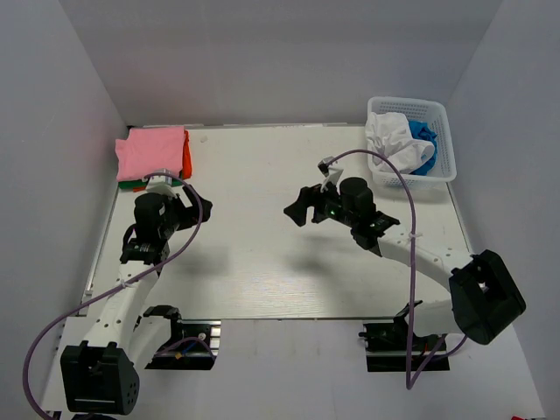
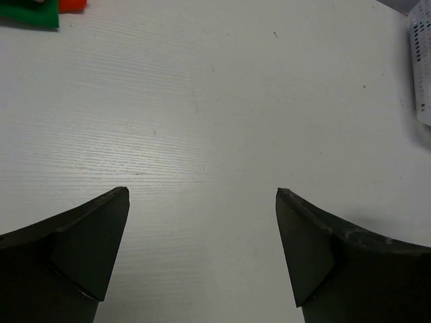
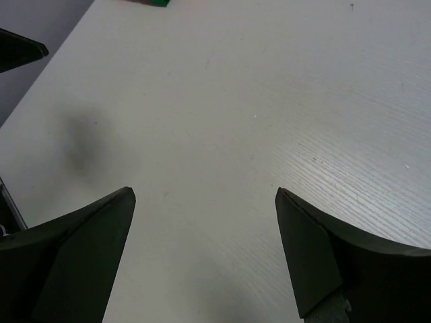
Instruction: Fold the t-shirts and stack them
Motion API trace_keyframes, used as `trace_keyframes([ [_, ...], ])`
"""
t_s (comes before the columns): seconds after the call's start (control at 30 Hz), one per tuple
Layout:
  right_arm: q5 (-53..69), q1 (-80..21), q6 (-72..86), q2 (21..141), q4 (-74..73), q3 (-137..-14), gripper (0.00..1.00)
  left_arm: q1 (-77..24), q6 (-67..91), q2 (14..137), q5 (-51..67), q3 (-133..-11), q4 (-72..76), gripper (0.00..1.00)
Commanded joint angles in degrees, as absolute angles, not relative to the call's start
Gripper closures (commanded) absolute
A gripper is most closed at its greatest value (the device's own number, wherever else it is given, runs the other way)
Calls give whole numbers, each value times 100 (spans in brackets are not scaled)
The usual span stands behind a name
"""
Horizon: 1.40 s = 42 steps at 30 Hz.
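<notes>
A folded stack lies at the table's far left: a pink t-shirt [image 1: 150, 153] on top, an orange-red one [image 1: 186, 157] and a green one [image 1: 131, 185] under it. A crumpled white t-shirt [image 1: 389, 136] and a bright blue t-shirt [image 1: 424, 140] lie in the basket. My left gripper [image 1: 185, 199] is open and empty just in front of the stack. In the left wrist view [image 2: 202, 195] it hovers over bare table, with green [image 2: 30, 17] and orange-red [image 2: 73, 5] cloth at the top left. My right gripper [image 1: 300, 206] is open and empty over mid-table [image 3: 205, 195].
The white lattice basket [image 1: 446, 140] stands at the far right corner; its edge shows in the left wrist view [image 2: 421, 67]. The white table [image 1: 262, 262] is walled by grey panels at the back and on both sides. A dark finger tip [image 3: 20, 50] shows at the right wrist view's left edge.
</notes>
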<state>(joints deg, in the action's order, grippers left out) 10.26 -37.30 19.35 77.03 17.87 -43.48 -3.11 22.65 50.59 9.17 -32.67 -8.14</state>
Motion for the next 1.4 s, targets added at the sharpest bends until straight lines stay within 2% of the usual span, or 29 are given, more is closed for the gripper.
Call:
trace_keyframes([
  [0.0,1020,-3753,1978,7358,2398,-4087,10,-325,2197,4939,817,-3252,-738,0],
  [0.27,467,-3727,1855,7461,2015,-4262,10,-325,2197,4879,817,-3252,-800,0],
  [0.47,-1367,-3542,1434,7865,1100,-5269,10,-325,2197,4878,747,-3252,-861,0],
  [0.57,-1825,-3096,1345,8375,117,-5843,10,-325,2197,4878,625,-3252,-861,0],
  [0.63,-1802,-2893,1231,8691,-403,-6432,10,-325,2197,4930,554,-3252,-922,0],
  [0.9,-1634,-830,396,9641,-1713,-8304,10,-325,2197,4983,361,-3305,-984,0],
  [0.97,-1600,-581,352,9973,-1897,-8744,10,-325,2197,5036,299,-3305,-1037,0],
  [1.07,-725,323,290,10502,-2372,-9499,10,-325,2197,5036,299,-3305,-1037,0],
  [1.27,-221,781,-325,11609,-3003,-11069,10,-272,2145,5141,246,-3357,-1037,0],
  [1.37,-158,958,-483,12224,-3015,-11424,10,-272,2145,5194,185,-3357,-1089,0],
])
